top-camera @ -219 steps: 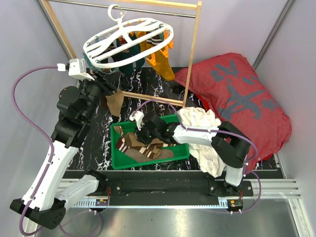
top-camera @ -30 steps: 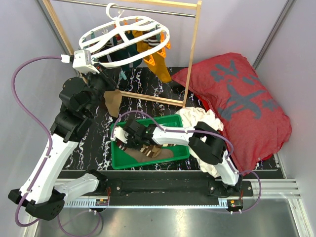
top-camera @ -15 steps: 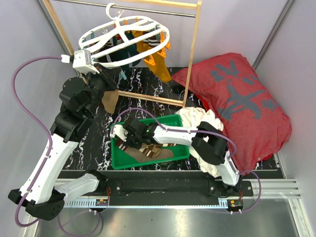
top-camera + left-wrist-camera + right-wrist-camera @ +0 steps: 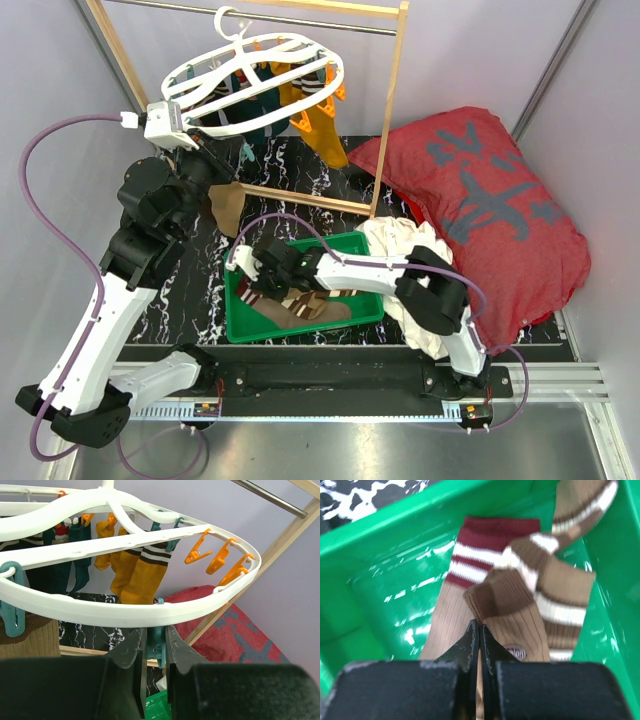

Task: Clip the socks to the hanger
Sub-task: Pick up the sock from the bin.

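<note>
Your right pincer (image 4: 479, 630) just snaps together at cuff of brown sock (image 4: 505, 605) in green bin (image 4: 380, 545). Fabric catch unclear, so check before lift. Left pincer (image 4: 155, 639) stays clamped on teal clip (image 4: 156, 652) under hanger (image 4: 125, 612) rim, ready.

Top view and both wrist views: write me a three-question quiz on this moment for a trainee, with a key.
1. Multiple choice: what sits between the fingers of the left gripper? A, a sock. B, a teal clip. C, the hook.
2. True or false: the right gripper hangs open above the cushion.
3. Fill in: in the left wrist view, the empty clips at the right end of the hanger are ___.

Key: 1 B. 2 False: it is shut, low in the green bin, its tips at the socks. 3 Orange.
</note>
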You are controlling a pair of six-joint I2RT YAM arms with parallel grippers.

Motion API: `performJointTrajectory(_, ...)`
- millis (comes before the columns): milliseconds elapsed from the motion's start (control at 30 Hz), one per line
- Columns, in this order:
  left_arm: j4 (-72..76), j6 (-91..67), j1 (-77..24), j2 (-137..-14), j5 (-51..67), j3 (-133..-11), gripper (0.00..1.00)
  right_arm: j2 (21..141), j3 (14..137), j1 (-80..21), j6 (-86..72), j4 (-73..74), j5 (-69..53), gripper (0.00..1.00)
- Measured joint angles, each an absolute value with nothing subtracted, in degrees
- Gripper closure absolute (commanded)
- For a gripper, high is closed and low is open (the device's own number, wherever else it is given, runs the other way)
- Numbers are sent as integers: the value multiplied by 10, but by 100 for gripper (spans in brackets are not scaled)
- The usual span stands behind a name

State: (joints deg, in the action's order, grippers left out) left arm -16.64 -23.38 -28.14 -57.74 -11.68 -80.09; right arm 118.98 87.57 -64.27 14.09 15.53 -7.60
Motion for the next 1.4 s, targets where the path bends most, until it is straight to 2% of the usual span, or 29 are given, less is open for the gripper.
performJointTrajectory(400, -166, -234, -281, -573, -121, -801, 90, 995, 771, -604, 86, 75, -72, 100)
performJointTrajectory(633, -164, -234, -281, -570, -123, -797, 90, 1007, 752, -560, 45, 66, -51, 100)
performJointTrajectory(900, -162, -234, -281, -570, -123, -790, 90, 1084, 750, -533, -12, 90, -24, 98)
performJointTrajectory(967, -162, -234, -281, -570, -123, -790, 91, 1102, 751, -530, -23, 99, -26, 94)
performJointTrajectory(1000, -162, -234, -281, -570, -123, -790, 91, 1108, 754, -530, -27, 102, -28, 88)
performJointTrajectory(1067, -162, -234, -281, -570, -123, -790, 91, 1121, 762, -530, -41, 104, -41, 83)
performJointTrajectory(1100, -162, -234, -281, -570, -123, -789, 91, 1125, 767, -530, -47, 105, -44, 74)
performJointTrajectory(1233, -159, -234, -281, -570, -123, -785, 91, 1138, 786, -529, -101, 104, -58, 59)
performJointTrajectory(1333, -158, -235, -281, -570, -123, -781, 91, 1142, 792, -522, -155, 102, -67, 51)
performJointTrajectory(1400, -156, -235, -281, -569, -123, -779, 91, 1148, 796, -514, -184, 101, -72, 50)
